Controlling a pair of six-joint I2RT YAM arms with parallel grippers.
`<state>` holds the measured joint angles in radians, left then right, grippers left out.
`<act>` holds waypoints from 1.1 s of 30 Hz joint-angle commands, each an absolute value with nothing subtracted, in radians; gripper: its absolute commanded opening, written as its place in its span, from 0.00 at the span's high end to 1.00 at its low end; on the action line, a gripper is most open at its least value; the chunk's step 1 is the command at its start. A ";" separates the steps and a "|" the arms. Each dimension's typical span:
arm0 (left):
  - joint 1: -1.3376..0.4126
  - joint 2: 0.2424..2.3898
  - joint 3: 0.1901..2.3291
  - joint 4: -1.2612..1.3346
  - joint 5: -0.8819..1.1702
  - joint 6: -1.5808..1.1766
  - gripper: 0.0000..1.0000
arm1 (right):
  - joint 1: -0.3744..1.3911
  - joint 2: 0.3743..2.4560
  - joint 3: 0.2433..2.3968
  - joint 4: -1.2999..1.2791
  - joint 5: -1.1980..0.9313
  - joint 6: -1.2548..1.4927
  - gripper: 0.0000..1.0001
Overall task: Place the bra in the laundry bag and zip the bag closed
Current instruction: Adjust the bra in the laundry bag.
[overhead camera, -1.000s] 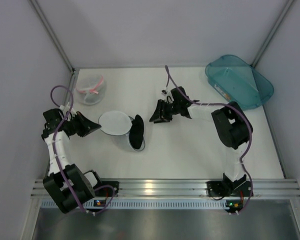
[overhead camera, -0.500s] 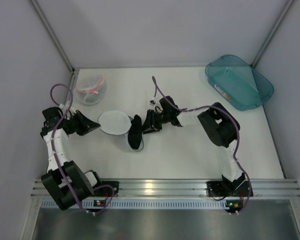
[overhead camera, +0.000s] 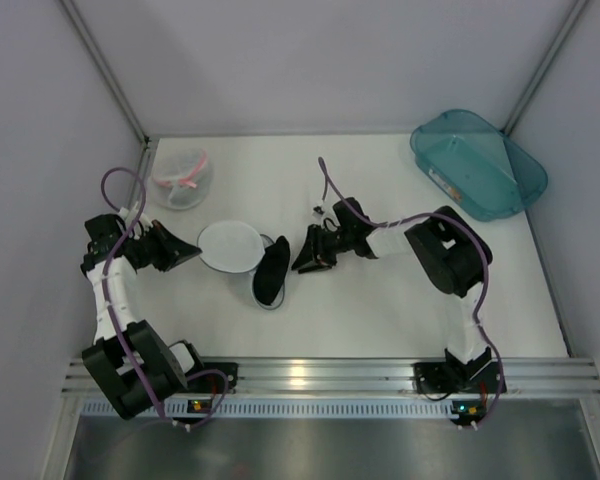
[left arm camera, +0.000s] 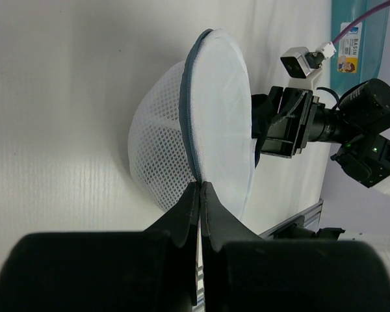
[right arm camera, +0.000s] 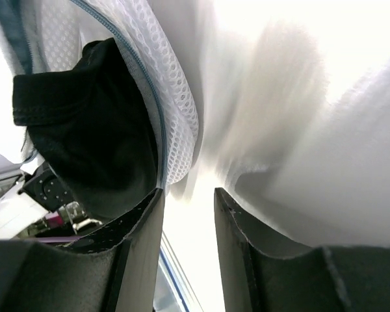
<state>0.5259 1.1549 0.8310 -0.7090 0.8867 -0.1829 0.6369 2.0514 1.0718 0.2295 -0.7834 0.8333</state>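
Black bra (overhead camera: pixel 271 272) half inside gaping mesh laundry bag (overhead camera: pixel 230 245)

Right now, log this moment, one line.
left gripper: shut on laundry bag rim | right gripper: open by bra | zip: open

A teal plastic bin (overhead camera: pixel 480 165) sits at the white table's (overhead camera: pixel 380 300) far right corner. A pink-rimmed mesh bag (overhead camera: pixel 182 178) occupies its far left corner.
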 commanded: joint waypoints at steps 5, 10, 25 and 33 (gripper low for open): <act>0.535 1.158 0.864 -0.704 0.920 -0.164 1.00 | 0.641 1.997 1.028 0.325 -0.801 0.868 0.64; 0.535 1.163 0.868 -0.704 0.922 -0.170 1.00 | 0.698 1.993 1.019 0.314 -0.785 0.867 0.71; 0.535 1.170 0.861 -0.704 0.922 -0.163 1.00 | 0.761 2.100 1.114 0.383 -0.795 0.930 0.69; 0.535 1.183 0.865 -0.704 0.914 -0.166 1.00 | 0.755 2.074 1.123 0.365 -0.801 0.907 1.00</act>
